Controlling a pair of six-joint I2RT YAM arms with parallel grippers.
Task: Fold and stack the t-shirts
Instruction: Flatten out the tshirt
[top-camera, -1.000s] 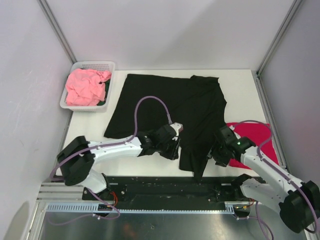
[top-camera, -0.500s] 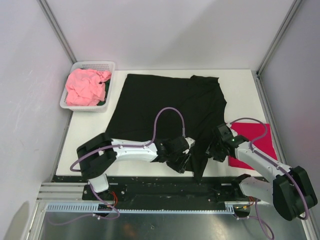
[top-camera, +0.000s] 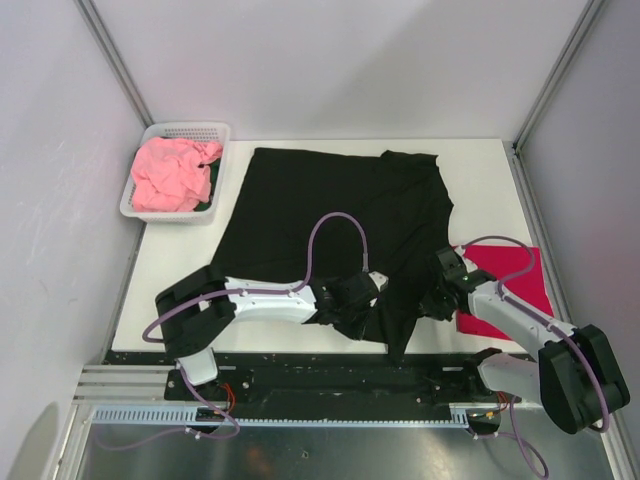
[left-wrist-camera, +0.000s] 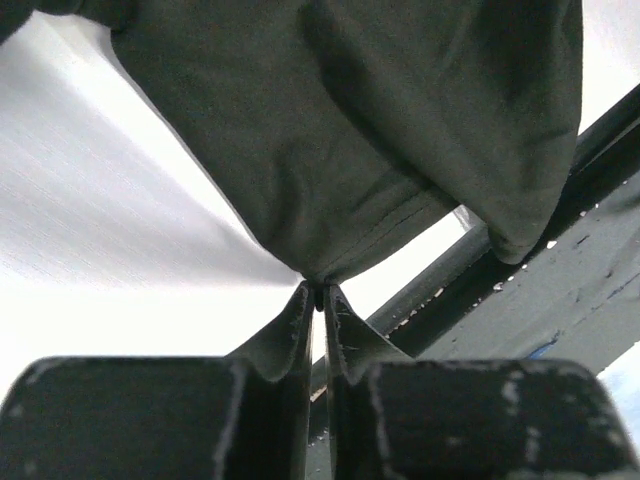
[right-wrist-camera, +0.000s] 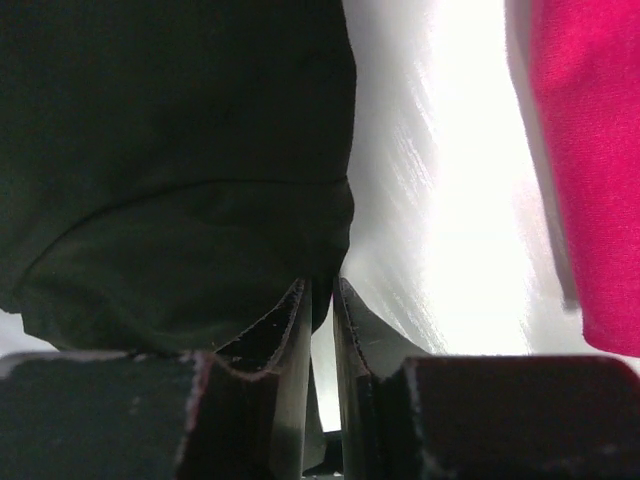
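Arms stretched low and inward over table. Black t-shirt spread flat; near hem pinched tight by left gripper, hem edge between right gripper's slightly parted fingers beside crimson t-shirt.

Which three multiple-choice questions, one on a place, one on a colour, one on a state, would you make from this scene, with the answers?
1. Where is the pink t-shirt? A) in the white basket B) on the floor C) between the arm bases
2. What colour is the t-shirt near the table's right edge? A) blue B) red C) white
3. How is the left gripper? A) wide open B) shut on the basket C) shut on the black t-shirt
Answers: 1 A, it fills the basket; 2 B, the red t-shirt is plainly crimson; 3 C, its fingers pinch dark cloth.
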